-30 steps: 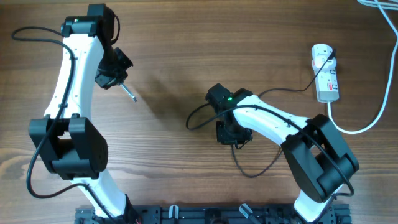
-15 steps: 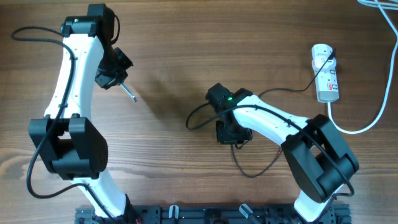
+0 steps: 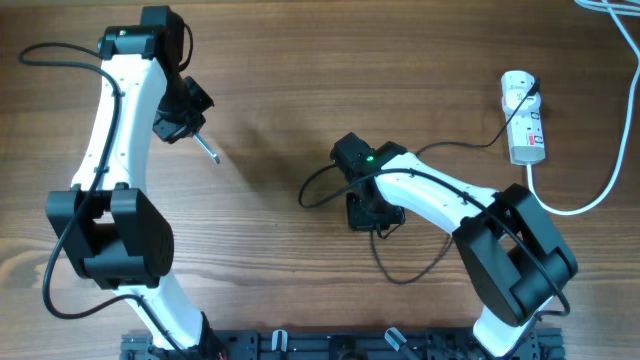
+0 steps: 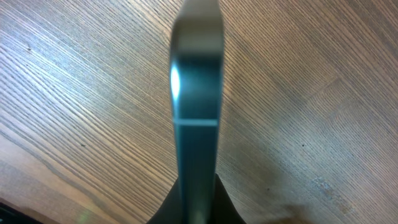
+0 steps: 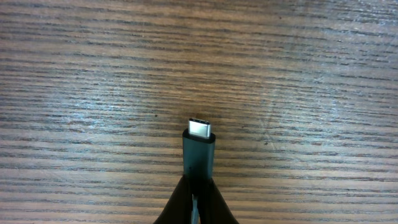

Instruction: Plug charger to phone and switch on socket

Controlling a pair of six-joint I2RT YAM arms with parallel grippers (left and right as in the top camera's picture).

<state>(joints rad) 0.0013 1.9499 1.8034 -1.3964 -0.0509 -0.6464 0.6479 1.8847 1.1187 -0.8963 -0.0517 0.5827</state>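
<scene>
My left gripper (image 3: 185, 128) is shut on the phone (image 3: 208, 148), held edge-on above the table at the left. In the left wrist view the phone (image 4: 196, 93) shows only its thin grey-teal edge, rising from between my fingers (image 4: 198, 208); its screen is hidden. My right gripper (image 3: 372, 218) at the table's middle is shut on the charger's plug end (image 5: 199, 146), whose metallic tip points away from the fingers (image 5: 199, 208) just above the wood. The thin black charger cable (image 3: 405, 278) curls under the right arm. The white socket (image 3: 524, 120) lies at the far right with a black plug in it.
A thick white cord (image 3: 600, 195) loops from the socket toward the table's right edge and back corner. The robots' own black cables hang beside both arms. A black rail (image 3: 330, 345) runs along the front edge.
</scene>
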